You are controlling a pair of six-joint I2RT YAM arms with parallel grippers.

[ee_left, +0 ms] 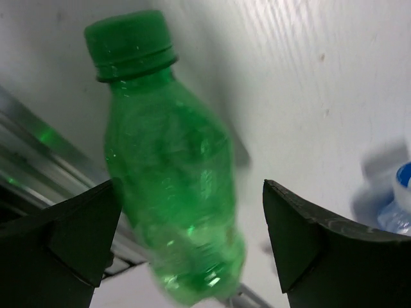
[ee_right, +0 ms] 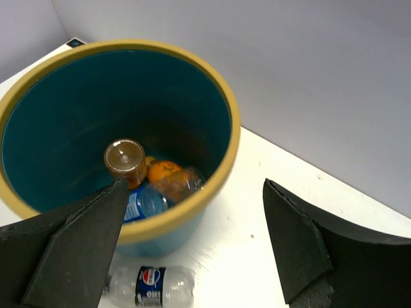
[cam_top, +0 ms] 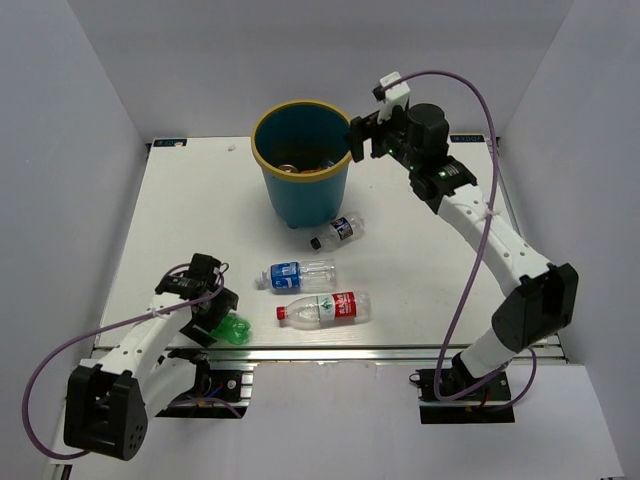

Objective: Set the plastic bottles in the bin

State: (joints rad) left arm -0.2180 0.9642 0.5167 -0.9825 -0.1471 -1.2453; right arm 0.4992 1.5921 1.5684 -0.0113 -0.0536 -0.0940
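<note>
Left gripper point(ee_left: 192, 186) is hanging at the 7 o'clock edge of the table point(cam_top: 180, 230), fingers spread wide — green bottle point(ee_left: 170, 192) is lying between them, unclamped. Blue-label bottle point(cam_top: 298, 273) and red-label bottle point(cam_top: 325, 309) are lying sideways near centre. A smaller clear bottle point(cam_top: 338, 232) is resting at 5 o'clock of the bin point(cam_top: 300, 195), which is holding bottles and an orange fruit point(ee_right: 166, 172). Right gripper point(ee_right: 196, 183) is hovering at its 3 o'clock rim — fingers apart, gripping nothing.

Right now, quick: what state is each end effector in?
Left end effector: open, fingers either side of the green bottle, not clamped.
Right end effector: open, empty, up by the bin rim.
</note>
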